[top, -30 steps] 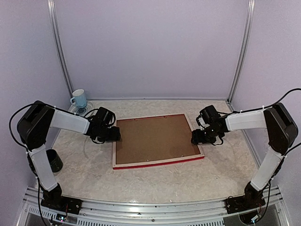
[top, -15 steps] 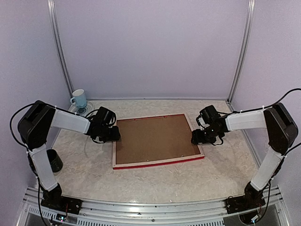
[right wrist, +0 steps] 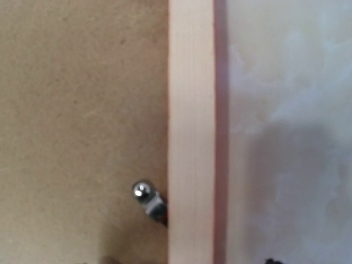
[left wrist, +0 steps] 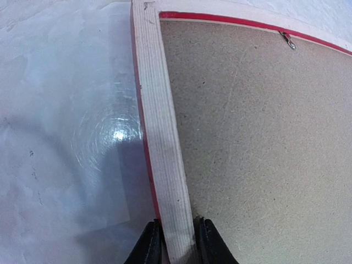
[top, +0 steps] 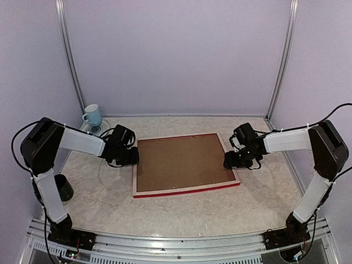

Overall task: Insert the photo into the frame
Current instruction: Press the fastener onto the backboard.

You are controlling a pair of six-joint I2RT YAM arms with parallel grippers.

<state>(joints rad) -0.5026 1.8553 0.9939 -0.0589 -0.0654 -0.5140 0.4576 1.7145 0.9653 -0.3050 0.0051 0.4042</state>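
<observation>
Tabletop, frame within left claw

Soft even light, glare on the table, the frame blurry close-up

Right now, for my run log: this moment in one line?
left gripper: pinching frame bar | right gripper: open astride frame | backing board: in frame

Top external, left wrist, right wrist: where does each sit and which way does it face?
Top external: above and behind the robot, looking down; the left gripper and right gripper show at the frame's sides.
Left wrist: behind its gripper, looking along the frame's left bar; both fingertips show.
Right wrist: straight down on the right bar; almost nothing of the robot shows.
All three share the frame and backing board.
</observation>
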